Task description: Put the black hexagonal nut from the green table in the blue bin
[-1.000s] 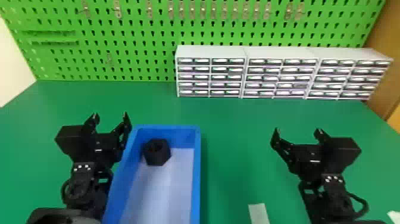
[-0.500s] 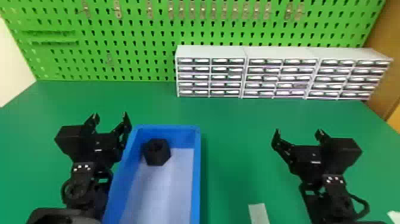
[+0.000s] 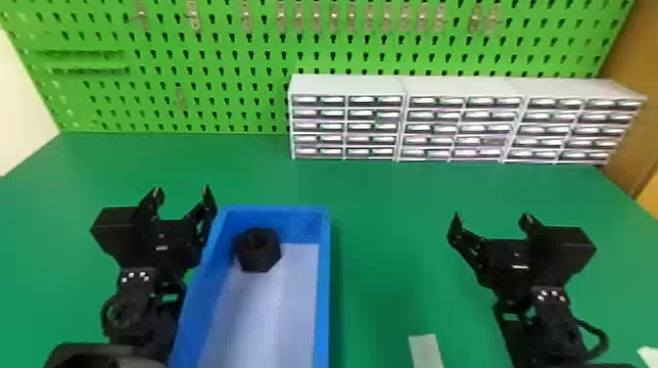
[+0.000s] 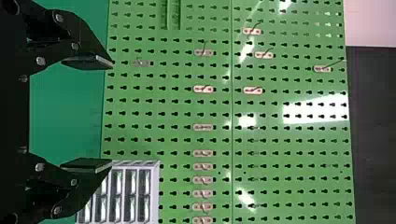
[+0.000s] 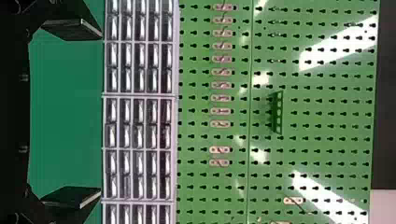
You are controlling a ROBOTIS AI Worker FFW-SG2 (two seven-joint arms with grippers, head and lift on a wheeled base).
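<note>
Black hexagonal nut [image 3: 258, 252] is inside the blue bin [image 3: 323, 293] around 11 o'clock, which is probably why the left pincer [image 3: 181, 190] (10 o'clock) and right pincer [image 3: 492, 216] (2 o'clock) both hang open, empty.

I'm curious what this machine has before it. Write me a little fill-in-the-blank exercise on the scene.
The black nut lies inside the blue ____.
The pegboard is ____ in colour.
The fingers of the left gripper and right gripper are not shut but ____.
Of those two, the one nearer the nut is the ____ one.
Missing words: bin; green; open; left.
</note>
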